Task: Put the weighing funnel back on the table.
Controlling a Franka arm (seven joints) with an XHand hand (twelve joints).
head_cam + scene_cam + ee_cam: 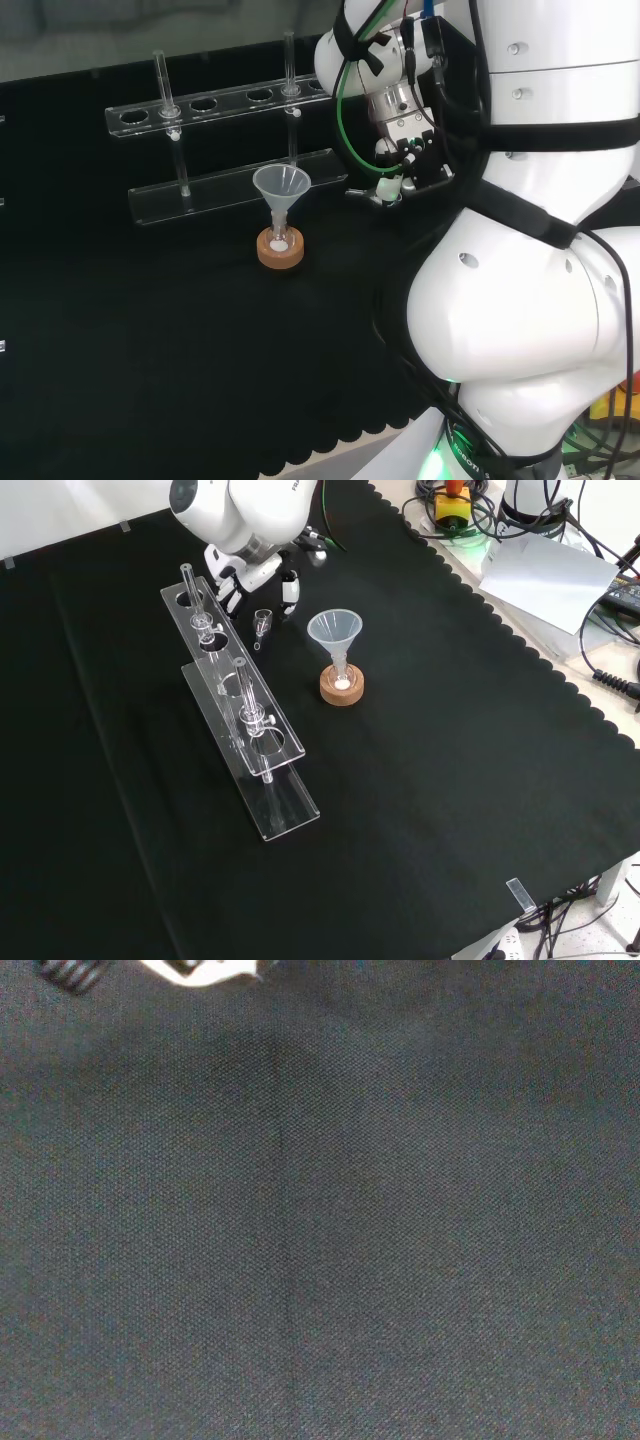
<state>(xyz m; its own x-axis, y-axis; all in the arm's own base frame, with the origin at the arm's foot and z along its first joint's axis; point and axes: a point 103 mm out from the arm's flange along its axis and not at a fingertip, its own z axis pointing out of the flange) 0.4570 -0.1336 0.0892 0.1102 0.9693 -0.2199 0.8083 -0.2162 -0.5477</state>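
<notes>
Clear and small, the weighing funnel (262,623) shows in the front view just below the robot hand (247,573), at 6 o'clock from it. Its cup is uppermost in the picture and its short stem points roughly toward 6 o'clock. I cannot tell whether it lies on the black cloth of the counter (450,780) or hangs just above it. Nor can I tell whether the robot hand is clamped on it or apart from it.

At about 3 o'clock from the weighing funnel, near but not touching, stands the big funnel (335,630), mouth up, with its stem in a small flask on a cork ring (342,690). At 9 o'clock lies the near end of a clear plastic rack (262,742), which runs off toward 5 o'clock. Two glass tubes stand upright in it, one (190,592) close to the robot hand and one (243,692) farther along.

In the head view the robot hand is at 3 o'clock from the big funnel and well apart from it, with the rack at 11 o'clock. The wrist view looks onto the black cloth from close up.
</notes>
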